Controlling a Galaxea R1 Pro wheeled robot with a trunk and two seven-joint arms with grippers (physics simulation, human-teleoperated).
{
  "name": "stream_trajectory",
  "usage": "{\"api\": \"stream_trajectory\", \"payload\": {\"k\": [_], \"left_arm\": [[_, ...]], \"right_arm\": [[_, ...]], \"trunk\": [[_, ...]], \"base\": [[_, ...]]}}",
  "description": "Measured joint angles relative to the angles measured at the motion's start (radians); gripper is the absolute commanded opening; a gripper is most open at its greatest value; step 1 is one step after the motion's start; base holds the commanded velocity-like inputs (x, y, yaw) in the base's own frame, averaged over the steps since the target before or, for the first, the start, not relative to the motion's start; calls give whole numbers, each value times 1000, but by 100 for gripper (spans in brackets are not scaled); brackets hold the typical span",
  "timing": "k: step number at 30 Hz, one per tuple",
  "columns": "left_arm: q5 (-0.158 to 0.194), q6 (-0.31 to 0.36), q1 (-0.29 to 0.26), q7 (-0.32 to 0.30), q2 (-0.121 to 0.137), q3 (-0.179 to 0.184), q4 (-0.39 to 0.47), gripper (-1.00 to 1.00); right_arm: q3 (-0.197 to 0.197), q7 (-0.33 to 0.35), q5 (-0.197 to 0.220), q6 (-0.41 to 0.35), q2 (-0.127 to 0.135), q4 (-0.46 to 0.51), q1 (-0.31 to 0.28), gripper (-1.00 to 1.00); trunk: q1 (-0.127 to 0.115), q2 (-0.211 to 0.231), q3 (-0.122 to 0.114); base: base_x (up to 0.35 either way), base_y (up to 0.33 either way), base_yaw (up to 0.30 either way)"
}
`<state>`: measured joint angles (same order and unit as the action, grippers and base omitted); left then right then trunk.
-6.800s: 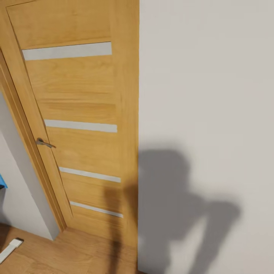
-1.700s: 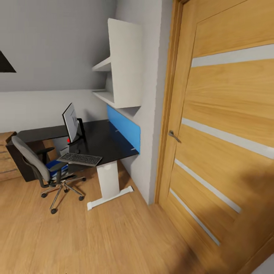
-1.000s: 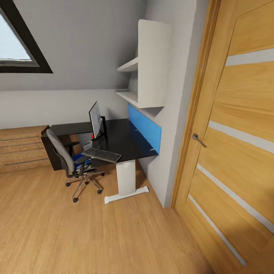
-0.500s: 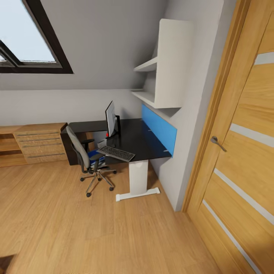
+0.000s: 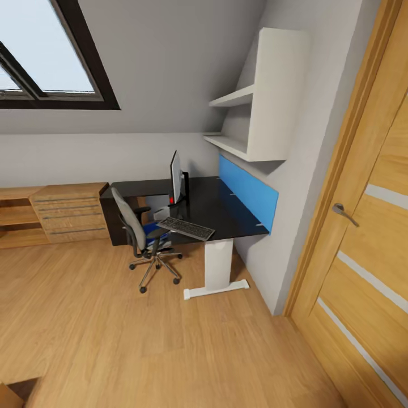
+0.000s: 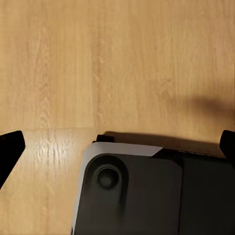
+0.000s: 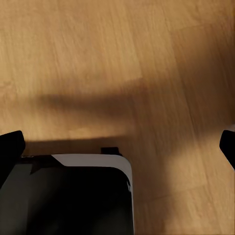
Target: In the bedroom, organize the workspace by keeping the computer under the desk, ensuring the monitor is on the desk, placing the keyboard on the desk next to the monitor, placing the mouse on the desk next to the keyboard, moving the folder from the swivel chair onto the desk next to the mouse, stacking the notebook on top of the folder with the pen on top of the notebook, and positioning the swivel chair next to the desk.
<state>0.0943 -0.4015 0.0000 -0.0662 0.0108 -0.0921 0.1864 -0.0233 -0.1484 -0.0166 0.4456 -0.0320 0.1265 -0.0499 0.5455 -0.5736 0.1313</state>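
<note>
Long black-topped desk on a white leg against the wall. Grey swivel chair just beside it, bright blue folder on its seat. Black flat monitor and slim keyboard on the desktop. Both grippers spread wide, empty, above wood floor.

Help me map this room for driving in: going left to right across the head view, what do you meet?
Light-wood dresser → swivel chair → monitor → blue wall panel → wooden door.
</note>
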Motion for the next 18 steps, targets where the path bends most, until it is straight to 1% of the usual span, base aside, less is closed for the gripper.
{"api": "stream_trajectory", "payload": {"k": [4,7,18], "left_arm": [[0,0,0,0,0,0,0,100],[0,0,0,0,0,0,0,100],[0,0,0,0,0,0,0,100]], "right_arm": [[0,0,0,0,0,0,0,100],[0,0,0,0,0,0,0,100],[-1,0,0,0,0,0,0,100]], "trunk": [[0,0,0],[0,0,0],[0,0,0]], "base": [[23,332,0],[133,296,0],[235,249,0]]}}
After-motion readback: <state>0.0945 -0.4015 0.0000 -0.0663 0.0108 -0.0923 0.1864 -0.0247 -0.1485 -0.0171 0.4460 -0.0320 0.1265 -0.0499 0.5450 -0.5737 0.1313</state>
